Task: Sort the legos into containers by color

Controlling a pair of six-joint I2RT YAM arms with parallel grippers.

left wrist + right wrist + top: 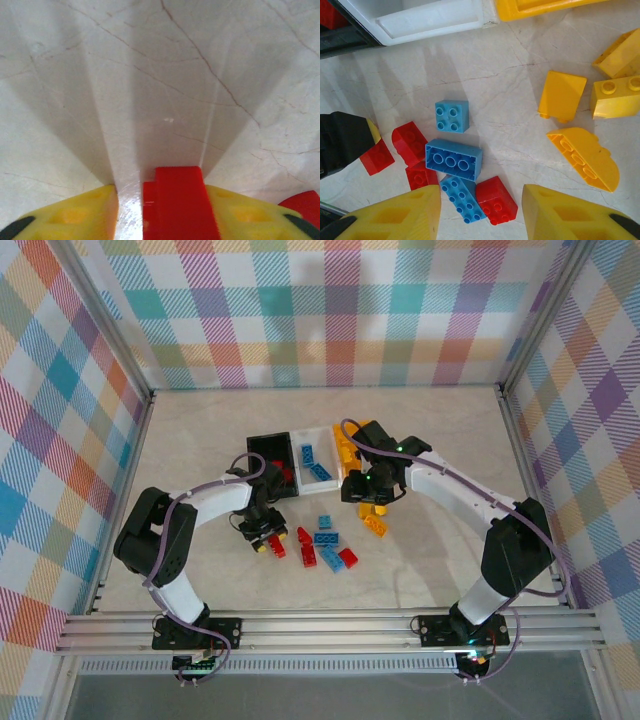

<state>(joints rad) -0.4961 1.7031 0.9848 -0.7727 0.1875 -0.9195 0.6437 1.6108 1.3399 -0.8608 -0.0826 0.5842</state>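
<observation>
So the left gripper (263,536) is down at the left end of the loose pile on the pale marble-look tabletop (165,75), its yellow fingers (75,220) either side of a small red plastic lego brick (175,200). One finger touches it and a sliver of table shows by the other, so I can't tell if it's clamped. Meanwhile the right gripper (481,200) has fingers apart, nothing between them, up by the loose yellow bricks. The black plastic bin (264,449), white bin (320,439) and orange-yellow bin (343,448) sit side by side on the far side.
</observation>
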